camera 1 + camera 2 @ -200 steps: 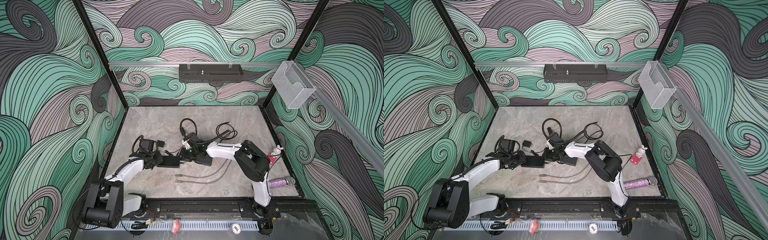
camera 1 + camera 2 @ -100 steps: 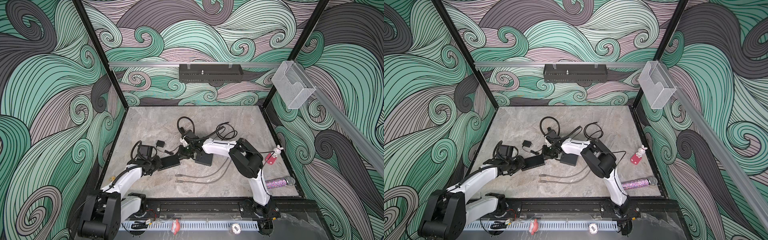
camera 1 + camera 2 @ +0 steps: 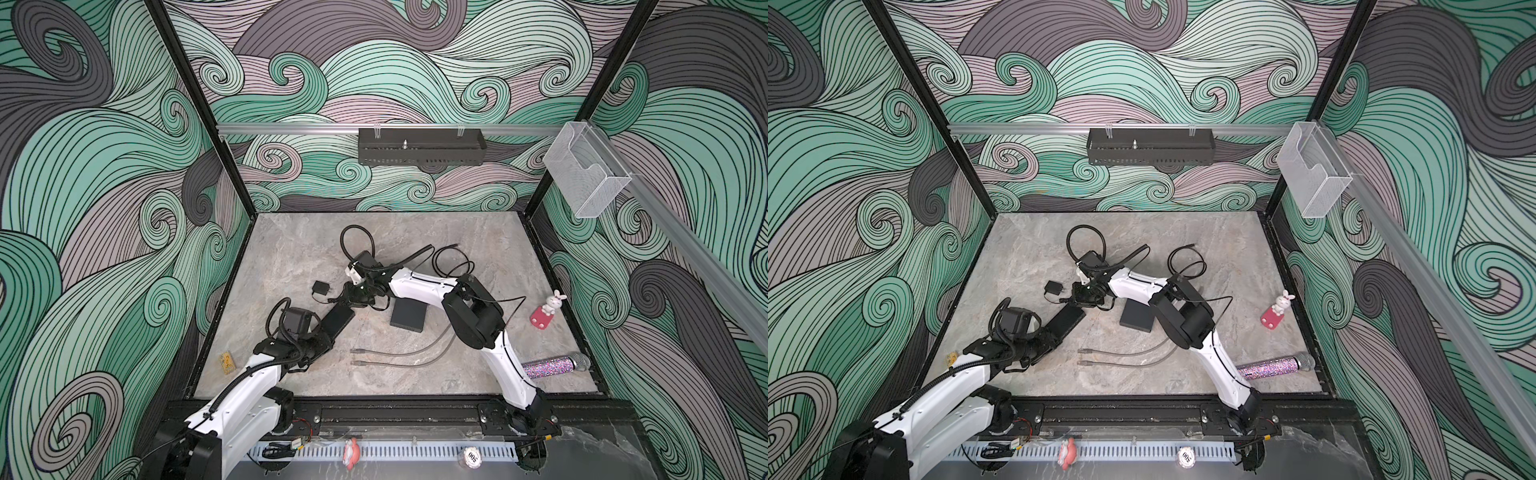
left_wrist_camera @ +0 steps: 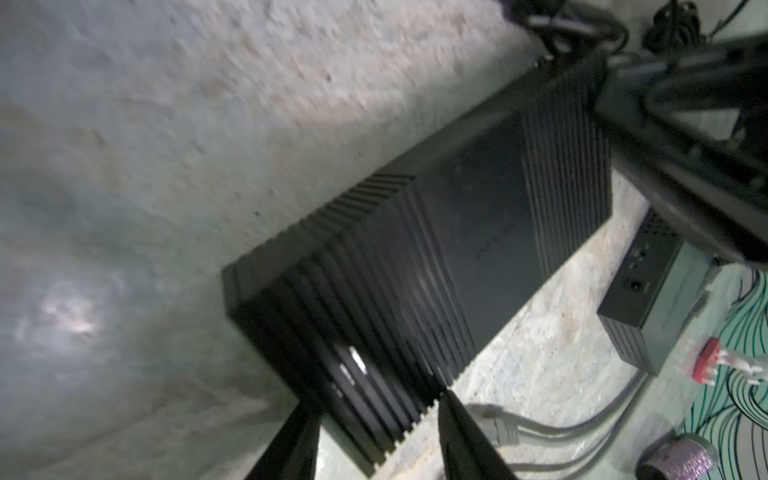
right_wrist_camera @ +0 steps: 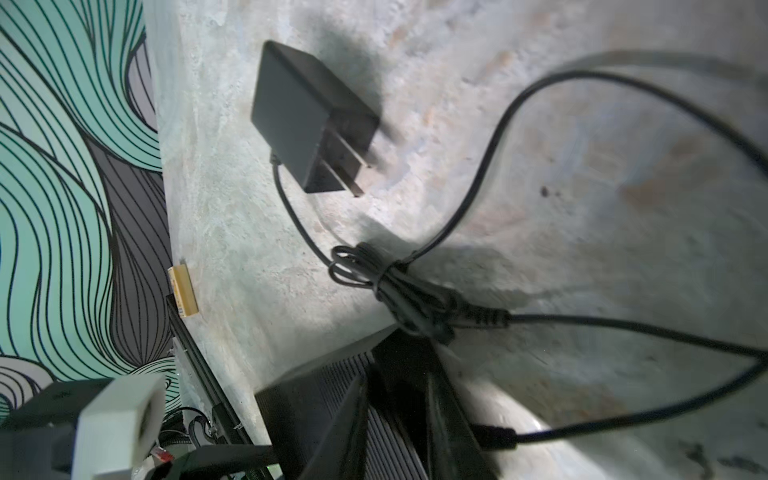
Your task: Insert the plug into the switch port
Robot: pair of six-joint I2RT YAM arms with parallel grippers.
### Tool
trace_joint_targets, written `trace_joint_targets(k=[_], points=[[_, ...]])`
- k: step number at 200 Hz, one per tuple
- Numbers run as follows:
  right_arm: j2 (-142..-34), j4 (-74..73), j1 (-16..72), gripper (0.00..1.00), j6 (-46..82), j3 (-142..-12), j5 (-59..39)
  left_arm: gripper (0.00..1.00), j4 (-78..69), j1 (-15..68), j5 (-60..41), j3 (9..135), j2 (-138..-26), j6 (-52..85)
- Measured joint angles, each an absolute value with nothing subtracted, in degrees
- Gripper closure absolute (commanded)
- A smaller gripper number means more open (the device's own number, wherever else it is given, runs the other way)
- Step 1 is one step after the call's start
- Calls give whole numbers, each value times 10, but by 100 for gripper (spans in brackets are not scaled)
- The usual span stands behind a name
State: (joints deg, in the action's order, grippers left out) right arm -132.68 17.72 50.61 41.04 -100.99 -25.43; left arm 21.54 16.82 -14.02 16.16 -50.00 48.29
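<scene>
**A:** Two grippers on one black box, is that right?

**B:** Yes. The ribbed switch [image 3: 341, 318] [image 3: 1068, 320] [image 4: 457, 249] lies slantwise a little left of the table's [image 3: 291, 249] middle, one end aimed at the front-left corner. The left gripper [image 3: 329, 331] [image 4: 378, 403] has that end clamped, one finger against the short side and one against a long side, as its wrist view shows.

**A:** And the other arm?

**B:** The right gripper [image 3: 352, 302] [image 3: 1081, 297] [image 5: 397, 365] sits over the switch's far end. Its fingers stand close together and the plug [image 5: 494, 436] runs in behind one of them, so I read it as pinched on the plug. The tip is hidden; whether it sits in a port I cannot tell.

**A:** Where does its cord [image 5: 486, 318] lead?

**B:** Through a tied bundle [image 5: 386, 278] to the power adapter [image 5: 303, 124] [image 3: 320, 286], which lies flat near that gripper, toward the left edge.

**A:** Anything else?

**B:** A second black box [image 3: 408, 318] [image 3: 1138, 318] lies near the middle, with grey cables [image 3: 399, 353] toward the front edge. A pink rabbit toy [image 3: 546, 311] and a glitter microphone [image 3: 552, 368] lie by the right edge.
</scene>
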Motion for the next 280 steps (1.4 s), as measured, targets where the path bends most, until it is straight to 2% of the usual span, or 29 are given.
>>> trace_joint_targets(k=[57,103,144,191,280], points=[[-1331,153,526,73,384,-1049,-289,50,226,197,-176,153,-481,511],[-1331,195,528,73,358,-1042,-295,50,306,199,-165,178,-462,502],[-1324,190,527,73,353,-991,-294,49,367,200,-162,198,-436,494],[-1265,188,527,71,353,-910,-277,44,407,200,-150,225,-418,484],[-1206,191,534,68,358,-891,-301,42,364,200,-128,276,-414,468]])
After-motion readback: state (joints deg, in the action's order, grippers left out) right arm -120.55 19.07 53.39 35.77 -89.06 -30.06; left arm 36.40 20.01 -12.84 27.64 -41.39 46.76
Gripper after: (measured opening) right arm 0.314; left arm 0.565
